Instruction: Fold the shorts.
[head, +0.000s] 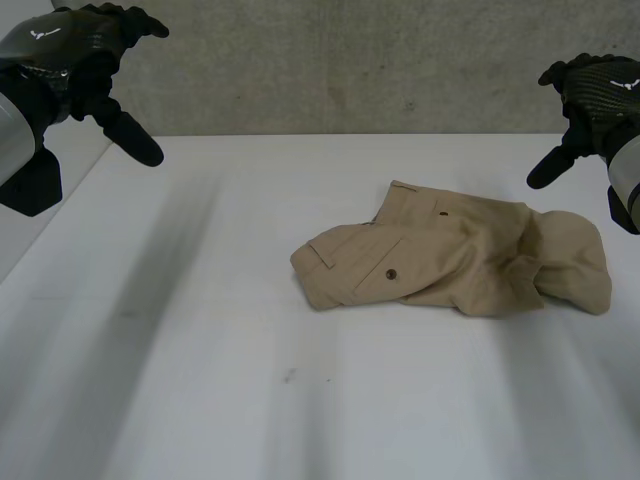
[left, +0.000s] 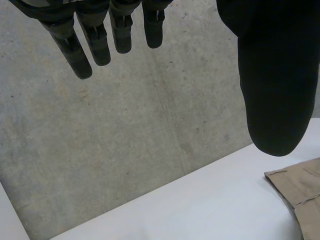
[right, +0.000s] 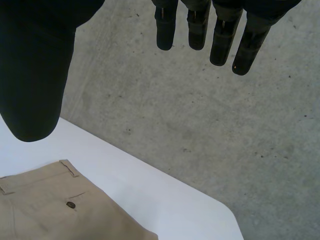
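Observation:
Tan shorts (head: 455, 258) lie crumpled on the white table (head: 200, 380), right of centre, with button pockets facing up and one end bunched into a rounded heap. My left hand (head: 85, 50) hovers high over the table's far left, fingers (left: 95, 40) straight and thumb apart, holding nothing. My right hand (head: 590, 95) hangs above the far right edge, past the bunched end of the shorts, fingers (right: 220, 35) straight and empty. A waistband corner of the shorts (left: 300, 190) lies beyond the left thumb. The waistband with a button (right: 55, 205) lies below the right thumb.
A grey concrete floor shows beyond the table's far edge. A broad bare stretch of table lies to the left of and in front of the shorts. The table's left edge (head: 40, 240) slants off under my left arm.

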